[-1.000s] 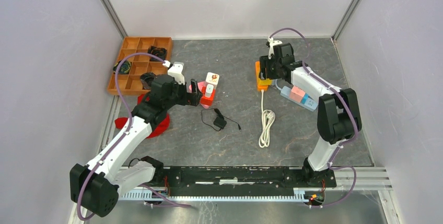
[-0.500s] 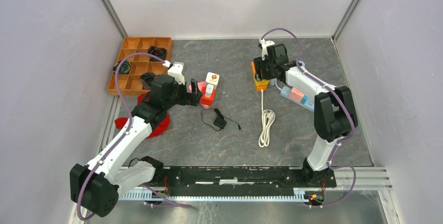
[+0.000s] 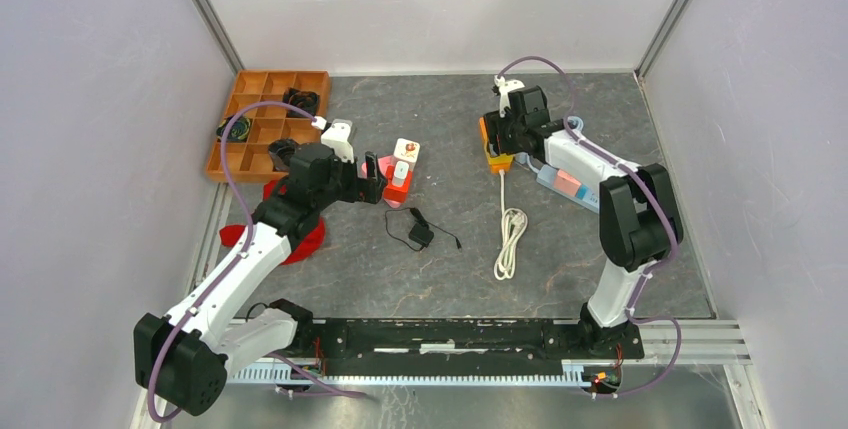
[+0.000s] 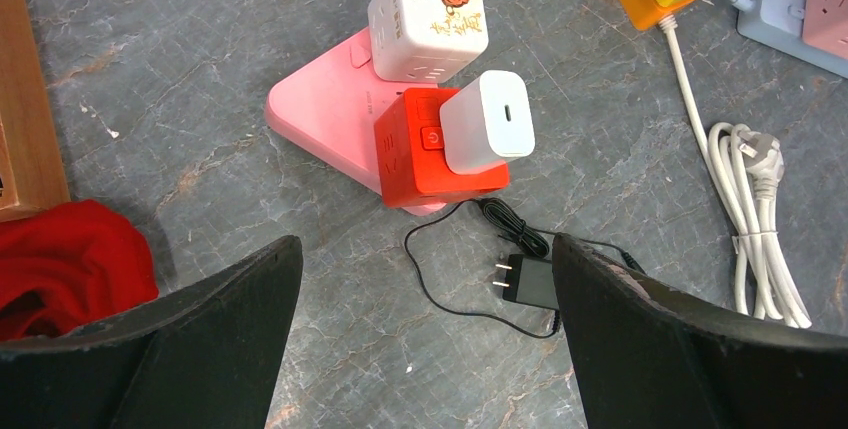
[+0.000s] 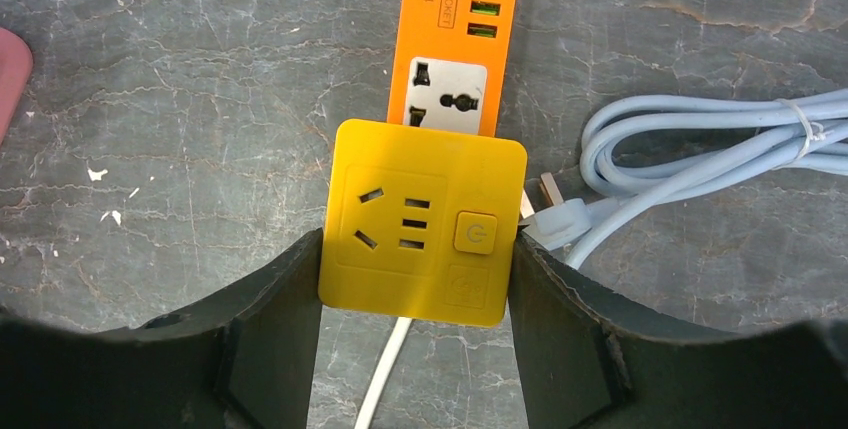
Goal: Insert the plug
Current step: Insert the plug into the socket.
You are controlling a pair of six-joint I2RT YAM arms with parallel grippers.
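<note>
Right arm [image 3: 588, 156] has shifted slightly leftward; right jaws clamp the yellow socket cube [image 5: 420, 221]. Hold it level, face up. Left jaws stand wide apart, empty.

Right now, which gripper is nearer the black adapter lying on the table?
Left. The left gripper hangs open high above the table, to the back left of the black adapter, which shows between its fingers. The right gripper is well off to the right, closed on the yellow socket cube.
</note>
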